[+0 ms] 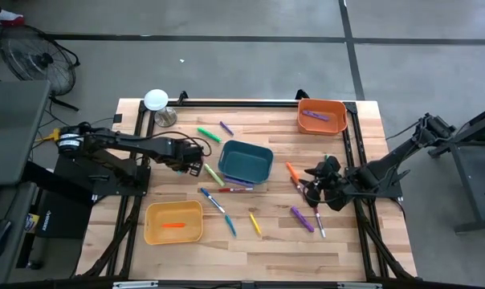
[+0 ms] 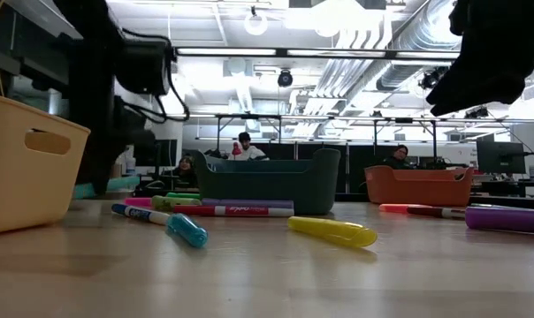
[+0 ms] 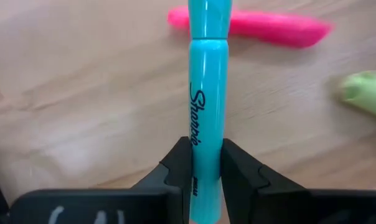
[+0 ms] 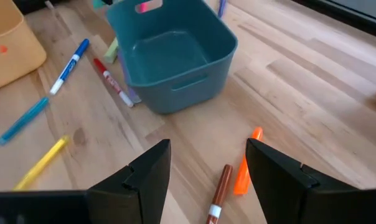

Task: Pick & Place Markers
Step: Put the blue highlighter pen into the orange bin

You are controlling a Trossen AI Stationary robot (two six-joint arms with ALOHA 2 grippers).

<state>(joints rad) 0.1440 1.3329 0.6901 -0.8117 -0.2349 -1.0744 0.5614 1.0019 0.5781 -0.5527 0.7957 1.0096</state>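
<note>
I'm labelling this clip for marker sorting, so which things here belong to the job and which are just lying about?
Belonging to the job:
- thin coloured plastic markers scattered on the wooden table, such as the yellow one
- teal Sharpie marker, clamped in the left claw
- open right claw
- teal plastic bin, orange plastic bin, yellow plastic bin

Just lying about:
- white round lamp-like object
- black floor fan

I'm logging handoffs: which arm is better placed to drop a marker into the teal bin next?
Left: its gripper already clamps a teal marker beside the teal bin. The right gripper is open and empty.
</note>
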